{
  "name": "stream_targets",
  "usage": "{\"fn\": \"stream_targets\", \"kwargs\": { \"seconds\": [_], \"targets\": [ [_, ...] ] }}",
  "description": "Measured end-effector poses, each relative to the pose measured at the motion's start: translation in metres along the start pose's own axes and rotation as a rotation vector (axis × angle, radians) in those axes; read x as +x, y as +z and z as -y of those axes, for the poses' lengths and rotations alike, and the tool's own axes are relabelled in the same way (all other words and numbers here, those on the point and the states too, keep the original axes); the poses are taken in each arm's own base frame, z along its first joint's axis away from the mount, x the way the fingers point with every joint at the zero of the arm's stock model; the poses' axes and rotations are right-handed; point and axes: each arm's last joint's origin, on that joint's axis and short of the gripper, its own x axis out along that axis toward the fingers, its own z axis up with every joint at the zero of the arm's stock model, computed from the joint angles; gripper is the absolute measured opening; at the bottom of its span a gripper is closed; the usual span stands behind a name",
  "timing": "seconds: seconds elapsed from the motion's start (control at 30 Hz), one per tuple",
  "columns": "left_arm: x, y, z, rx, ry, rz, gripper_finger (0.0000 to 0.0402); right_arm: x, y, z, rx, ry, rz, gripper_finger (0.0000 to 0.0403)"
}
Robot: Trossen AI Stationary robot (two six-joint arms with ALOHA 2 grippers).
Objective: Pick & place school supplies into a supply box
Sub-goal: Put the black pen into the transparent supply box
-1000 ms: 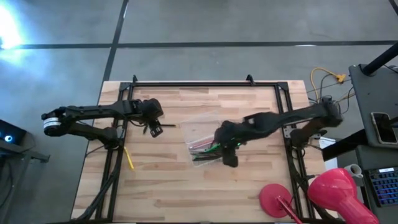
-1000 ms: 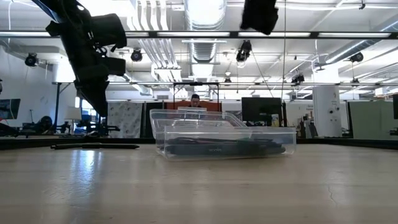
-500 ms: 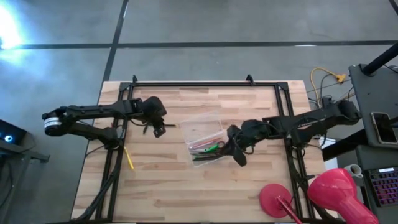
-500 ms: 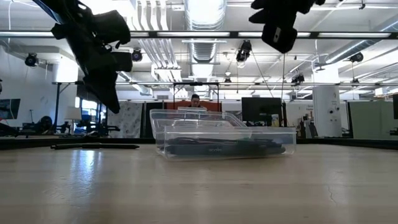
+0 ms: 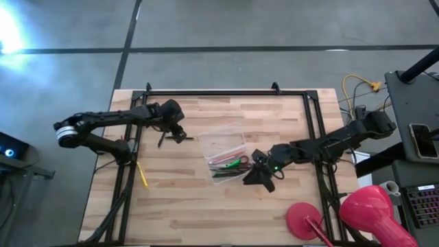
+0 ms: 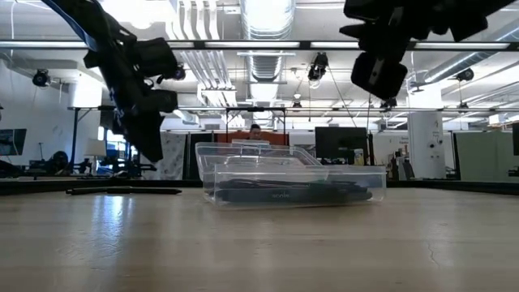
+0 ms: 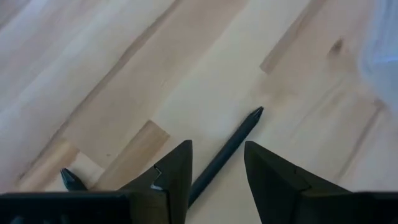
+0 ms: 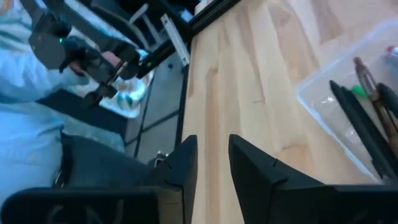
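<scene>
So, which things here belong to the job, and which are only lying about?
For the job:
- box, with scissors and dark pens inside
- dark pen on the table, under the open left end effector
- yellow pen
- right end effector, mostly shut and empty beside the box

Lying about:
- pink round things
- black frame

In the left wrist view, the dark pen [image 7: 225,152] on the wooden table [image 7: 112,74] runs down between the left gripper [image 7: 217,177] fingers, so its lower end is hidden. A second dark tip [image 7: 73,179] beside them is cut off; what it belongs to cannot be told.

In the low view, the supply box [image 6: 293,186] contents read only as a dark blur.

In the right wrist view, the supply box [image 8: 348,109] is cut off at the picture's edge, and its pens [image 8: 364,127] run out of view.
</scene>
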Motion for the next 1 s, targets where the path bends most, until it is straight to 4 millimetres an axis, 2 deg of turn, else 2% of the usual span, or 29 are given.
{"fn": "stream_targets", "kwargs": {
  "seconds": [0.27, 0.53, 0.83, 1.0],
  "targets": [
    [0.022, 0.0, -0.003, 0.221, 0.008, -0.079, 0.013, 0.005, -0.016, 0.007, 0.03, -0.033, -0.039, 0.0073],
    [0.045, -0.005, -0.005, 0.238, 0.011, -0.18, 0.013, 0.017, -0.054, 0.024, 0.156, -0.176, -0.138, 0.0072],
    [0.045, -0.005, -0.005, 0.239, 0.012, -0.179, 0.013, 0.015, -0.087, 0.033, 0.262, -0.346, 0.197, 0.0082],
    [0.045, -0.004, -0.005, 0.24, 0.013, -0.174, 0.013, 0.017, -0.097, 0.037, 0.291, -0.374, 0.188, 0.0078]
  ]
}}
